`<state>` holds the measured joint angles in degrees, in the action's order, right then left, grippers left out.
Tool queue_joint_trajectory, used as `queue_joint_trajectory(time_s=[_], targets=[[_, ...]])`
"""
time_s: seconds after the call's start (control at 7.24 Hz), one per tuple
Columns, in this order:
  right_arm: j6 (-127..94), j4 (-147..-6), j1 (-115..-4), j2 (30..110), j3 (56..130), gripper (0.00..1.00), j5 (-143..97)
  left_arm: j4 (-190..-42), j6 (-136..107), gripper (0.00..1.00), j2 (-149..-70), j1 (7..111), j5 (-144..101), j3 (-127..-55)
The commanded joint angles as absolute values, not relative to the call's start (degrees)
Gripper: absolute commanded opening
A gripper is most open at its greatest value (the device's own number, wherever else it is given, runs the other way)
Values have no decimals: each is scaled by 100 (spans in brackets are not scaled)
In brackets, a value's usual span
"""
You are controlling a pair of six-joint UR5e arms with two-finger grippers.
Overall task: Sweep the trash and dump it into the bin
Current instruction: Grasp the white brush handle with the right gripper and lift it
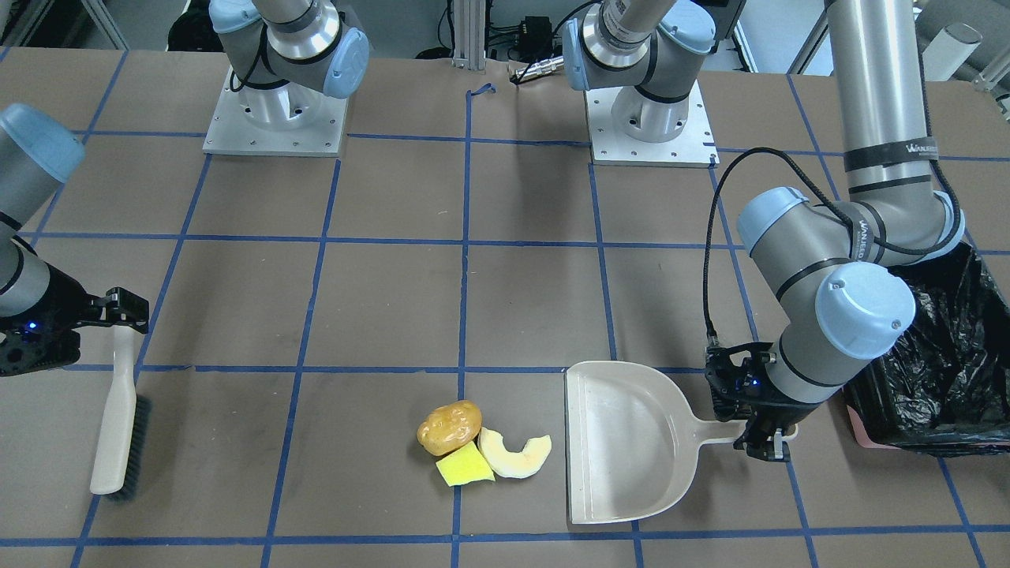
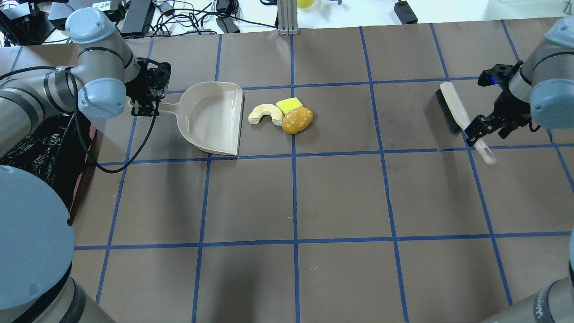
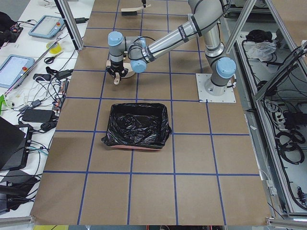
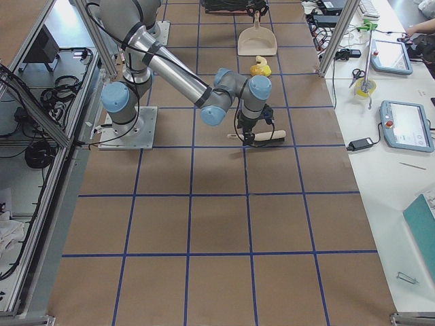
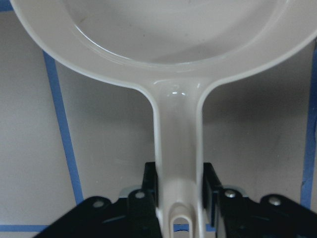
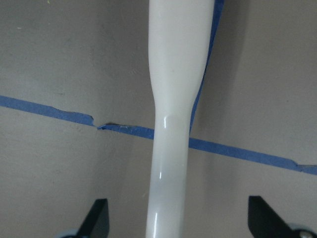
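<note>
Trash (image 1: 450, 426) sits clustered on the worktop (image 1: 379, 300) in the front-facing view, just off the open mouth of the dustpan (image 1: 623, 442), which seems set to receive it. The bin (image 1: 947, 371) is cut off at the frame edge.

Overhead, the brush (image 2: 455, 105) lies well apart from the trash, under the right hand (image 2: 482, 126).

Left wrist view: the left hand (image 5: 178, 186) clamps the dustpan's handle, and the pan is cropped.

Right wrist view: the fingers (image 6: 96, 218) stand wide of the brush handle, not closed on it. The bristles are out of frame.

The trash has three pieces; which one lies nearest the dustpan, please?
The pale crescent rind; it lies beside the dustpan's mouth, the yellow wedge and brown lump beyond it.
</note>
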<state>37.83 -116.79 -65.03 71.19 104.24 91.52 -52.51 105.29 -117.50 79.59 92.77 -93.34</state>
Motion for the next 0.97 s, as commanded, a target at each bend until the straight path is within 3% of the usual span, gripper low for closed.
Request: queue_joint_trajectory(time_s=[0.0, 0.14, 0.41, 0.83], targets=[[3779, -11663, -6513, 7040, 10424, 94, 9210, -5238, 10538, 0, -11751, 8007, 9519, -9334], [3779, -11637, -6513, 7023, 10450, 93, 9237, -5238, 10547, 0, -11768, 8016, 9519, -9334], [3771, -11619, -6513, 7005, 10459, 74, 9246, -5238, 10512, 0, -11769, 8033, 9510, -9334], [3744, -11610, -6513, 6979, 10459, 55, 9237, -5256, 10407, 0, -11856, 8165, 9519, -9229]])
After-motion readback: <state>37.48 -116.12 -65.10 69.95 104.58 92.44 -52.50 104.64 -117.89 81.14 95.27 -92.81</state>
